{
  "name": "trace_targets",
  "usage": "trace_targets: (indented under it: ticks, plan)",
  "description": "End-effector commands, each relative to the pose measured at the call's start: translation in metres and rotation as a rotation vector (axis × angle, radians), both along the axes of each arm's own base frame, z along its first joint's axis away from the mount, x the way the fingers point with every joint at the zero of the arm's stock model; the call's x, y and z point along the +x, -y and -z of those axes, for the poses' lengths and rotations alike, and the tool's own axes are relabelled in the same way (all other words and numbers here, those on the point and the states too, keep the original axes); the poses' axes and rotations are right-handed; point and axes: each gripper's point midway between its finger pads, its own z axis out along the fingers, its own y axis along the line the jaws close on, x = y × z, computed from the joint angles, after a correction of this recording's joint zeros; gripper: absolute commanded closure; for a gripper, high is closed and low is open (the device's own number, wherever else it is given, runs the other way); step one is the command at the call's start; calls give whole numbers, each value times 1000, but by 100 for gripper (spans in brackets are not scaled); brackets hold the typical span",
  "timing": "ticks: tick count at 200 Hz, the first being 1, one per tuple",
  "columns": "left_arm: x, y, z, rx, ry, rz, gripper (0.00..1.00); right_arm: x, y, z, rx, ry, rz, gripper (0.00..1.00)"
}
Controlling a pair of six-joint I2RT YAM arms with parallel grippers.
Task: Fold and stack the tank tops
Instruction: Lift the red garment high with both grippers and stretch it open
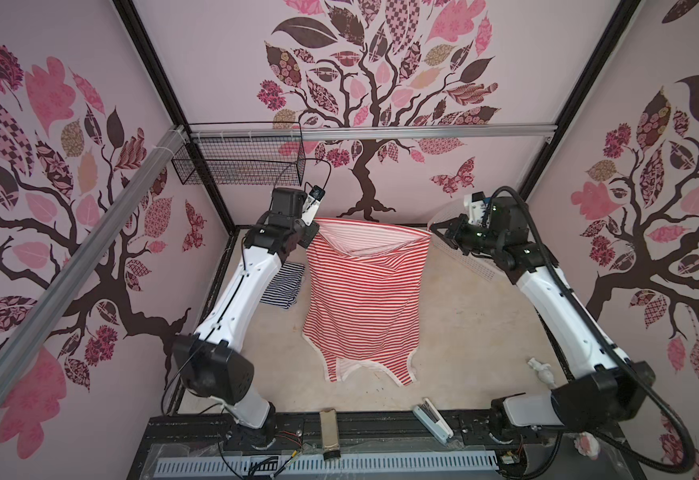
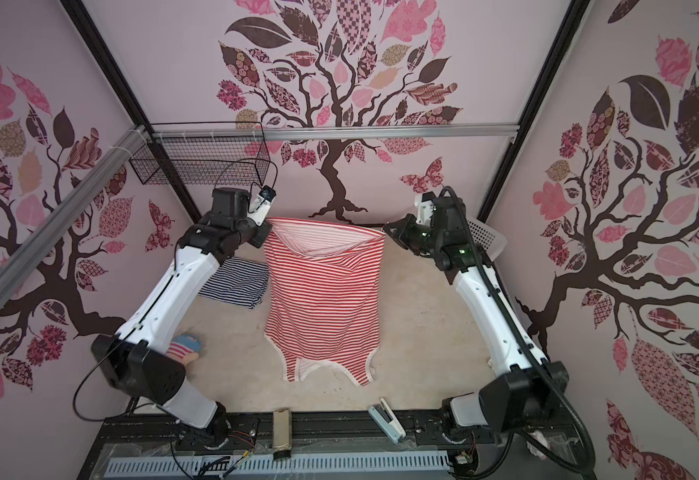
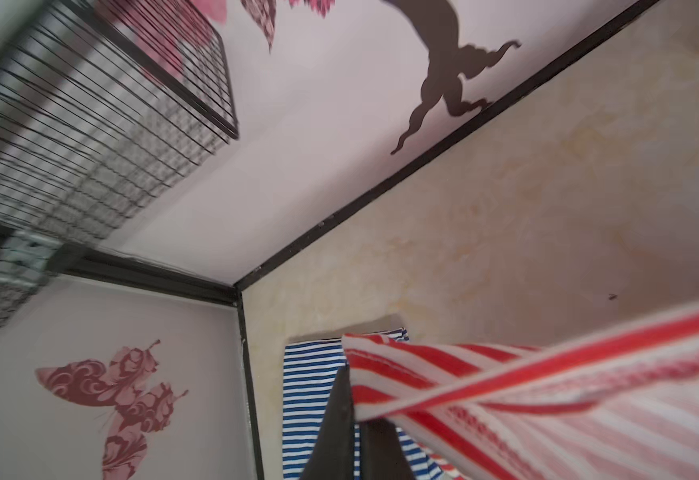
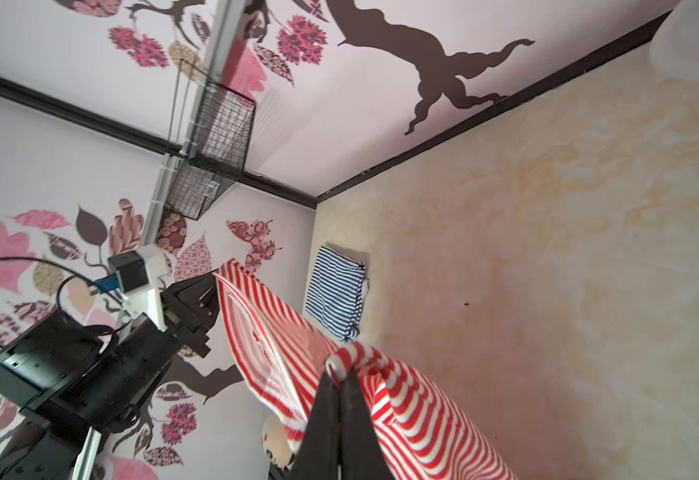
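Observation:
The red-and-white tank top (image 1: 364, 299) (image 2: 323, 299) hangs stretched between my two grippers over the middle of the table, hem up, its straps trailing on the surface near the front. My left gripper (image 1: 313, 232) (image 3: 350, 374) is shut on one upper corner of the red-and-white tank top (image 3: 547, 395). My right gripper (image 1: 435, 228) (image 4: 341, 372) is shut on the other corner, where the red-and-white tank top (image 4: 414, 411) bunches over the tips. The navy-and-white tank top (image 1: 285, 286) (image 2: 235, 282) (image 3: 306, 395) (image 4: 335, 291) lies folded on the table at the back left, beside my left arm.
A black wire basket (image 1: 240, 162) hangs on the back wall at the left. A white perforated basket (image 2: 485, 237) sits behind my right arm. A plush doll (image 2: 186, 349) lies by the left arm's elbow. A stapler (image 1: 433, 419) and a small brown block (image 1: 328, 428) rest at the front edge.

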Motion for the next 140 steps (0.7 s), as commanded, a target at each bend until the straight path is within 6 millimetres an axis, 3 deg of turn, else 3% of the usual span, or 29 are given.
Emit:
trace_targets:
  ticks: [1, 8, 17, 28, 39, 51, 66, 71, 83, 102, 111, 127, 140]
  plan:
    - [46, -13, -72, -118, 222, -57, 100, 39, 1, -45, 81, 153, -8, 100]
    - [60, -21, -78, -138, 237, -91, 100, 49, 1, -53, 99, 175, -32, 100]
    - [68, -28, -100, -197, 267, -100, 100, 56, 3, -73, 128, 213, -59, 100]
    - [63, -33, -141, -275, 329, -89, 100, 51, 6, -108, 160, 286, -91, 100]
    - [44, -37, -190, -354, 420, -57, 100, 34, 7, -147, 164, 391, -111, 100]
    - [16, -41, -233, -419, 516, -35, 100, 14, 8, -178, 147, 473, -126, 100]
    - [-22, -38, -262, -470, 601, 27, 100, -9, 9, -193, 144, 530, -136, 100]
    - [-31, -34, -258, -477, 604, 56, 100, -16, 10, -192, 143, 538, -135, 100]
    - [-49, -25, -241, -486, 593, 112, 100, -25, 12, -179, 144, 528, -126, 100]
    - [-58, -14, -169, -467, 449, 152, 100, -29, 13, -135, 148, 456, -113, 100]
    - [-58, -14, -127, -450, 364, 139, 100, -26, 15, -103, 139, 387, -98, 100]
    - [-61, -14, -36, -393, 165, 131, 100, -26, 18, -41, 142, 262, -82, 100]
    - [-75, -10, 37, -359, 3, 163, 100, -33, 19, 13, 139, 160, -78, 100]
